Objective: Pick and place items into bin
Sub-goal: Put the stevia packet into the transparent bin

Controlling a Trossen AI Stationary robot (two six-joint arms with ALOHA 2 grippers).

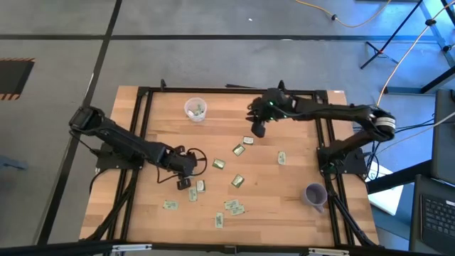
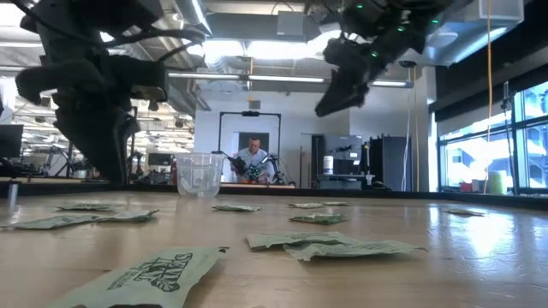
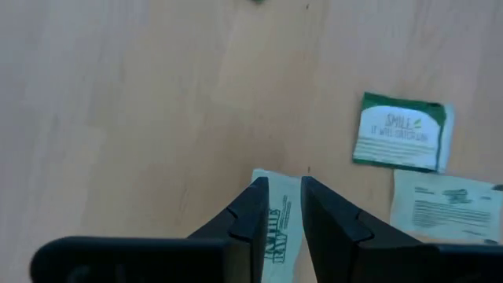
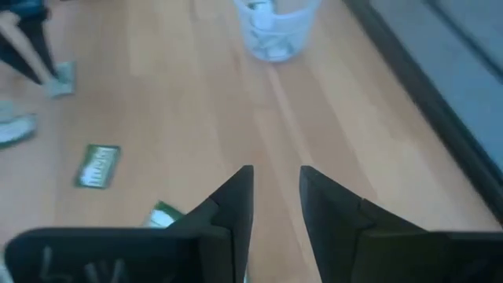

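The left gripper (image 1: 184, 183) is low over the wooden tabletop (image 1: 284, 199) on its left half, its fingers (image 3: 250, 216) narrowly parted astride a pale packet (image 3: 277, 228) that lies flat between them; whether they touch it cannot be told. Beside it in the left wrist view lie a green-and-white packet (image 3: 401, 132) and a white packet (image 3: 444, 206), close together. More packets (image 1: 232, 206) lie scattered across the middle and front of the tabletop.

The right gripper (image 1: 259, 130) hangs above the tabletop toward the far side, right of the clear cup (image 1: 195, 109), its fingers (image 4: 236, 196) slightly apart and holding nothing. The clear cup stands upright near the far edge with a few packets inside. A purple cup (image 1: 315, 195) stands at the front right. In the low view a person (image 2: 252, 161) sits in the room behind.
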